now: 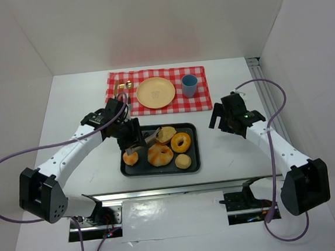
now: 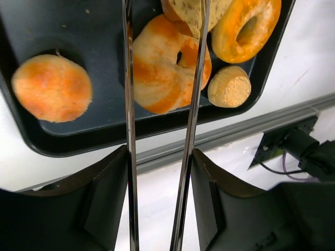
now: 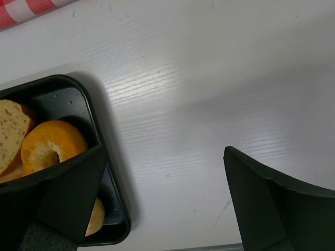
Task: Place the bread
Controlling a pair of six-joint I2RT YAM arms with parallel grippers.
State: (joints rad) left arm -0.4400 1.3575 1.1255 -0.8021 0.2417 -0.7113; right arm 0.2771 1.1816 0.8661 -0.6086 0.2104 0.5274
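1. Left wrist view: my left claw (image 2: 158,157) is clamped on a pair of metal tongs (image 2: 129,104), its fingers pressing the two thin blades from outside.
2. Just past my fingers, the blades reach over the near rim of a black tray (image 2: 84,138), which sits on the white bench (image 2: 314,52).
3. The bread, a twisted glazed ring (image 2: 162,78), lies in the tray between the two blades. I cannot tell whether they touch it.
4. Sharing the tray are a round bun (image 2: 52,88) to its left and a small cake (image 2: 229,86) to its right. An orange ring (image 2: 246,29) and a seeded slice (image 2: 217,8) lie beyond.
5. My right claw (image 3: 165,151) hangs with its fingers spread wide apart, holding nothing, over bare bench just right of the tray.
6. Farthest off, beyond the tray, a red checked cloth (image 1: 116,80) carries a yellow plate (image 1: 156,92) and a blue cup (image 1: 189,85) side by side.
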